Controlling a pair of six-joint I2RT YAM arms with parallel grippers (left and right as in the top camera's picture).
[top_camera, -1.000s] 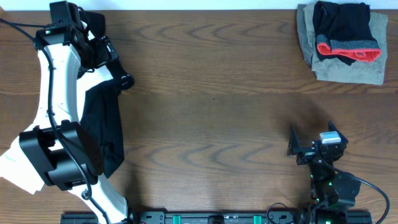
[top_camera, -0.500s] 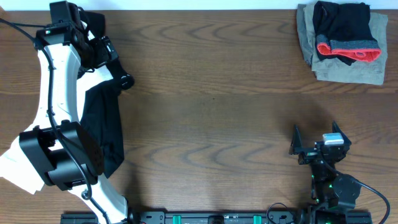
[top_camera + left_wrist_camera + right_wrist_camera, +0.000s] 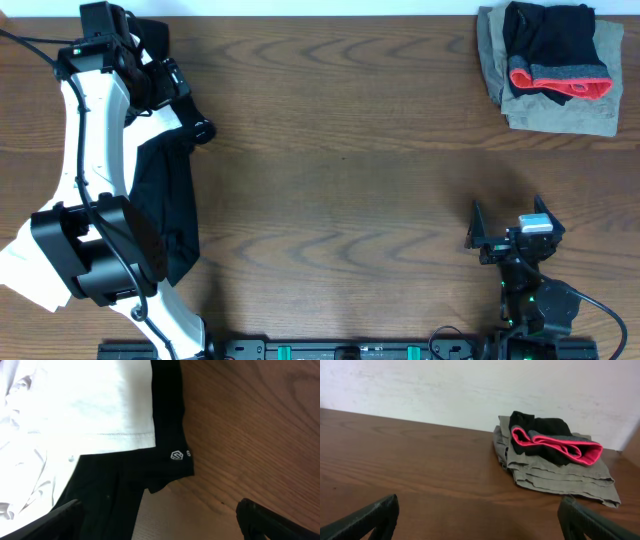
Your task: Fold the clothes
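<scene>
Folded black leggings (image 3: 553, 38) with a grey and red-orange waistband lie on a folded khaki piece (image 3: 560, 112) at the far right corner. They also show in the right wrist view, leggings (image 3: 545, 435) on the khaki piece (image 3: 560, 477). A black garment (image 3: 170, 200) and a white piece (image 3: 150, 125) lie unfolded at the far left, partly hidden by my left arm. My left gripper (image 3: 183, 103) hangs open over them. Its wrist view shows the white piece (image 3: 90, 405) on the black garment (image 3: 170, 425), with the fingers (image 3: 160, 522) wide apart and empty. My right gripper (image 3: 505, 225) is open and empty near the front right edge (image 3: 480, 520).
The brown wooden table (image 3: 340, 170) spans the view. A white wall (image 3: 445, 385) stands behind the far edge. A rail with green lights (image 3: 340, 350) runs along the front edge.
My right gripper has stayed in place. The left arm and the clothes have not moved.
</scene>
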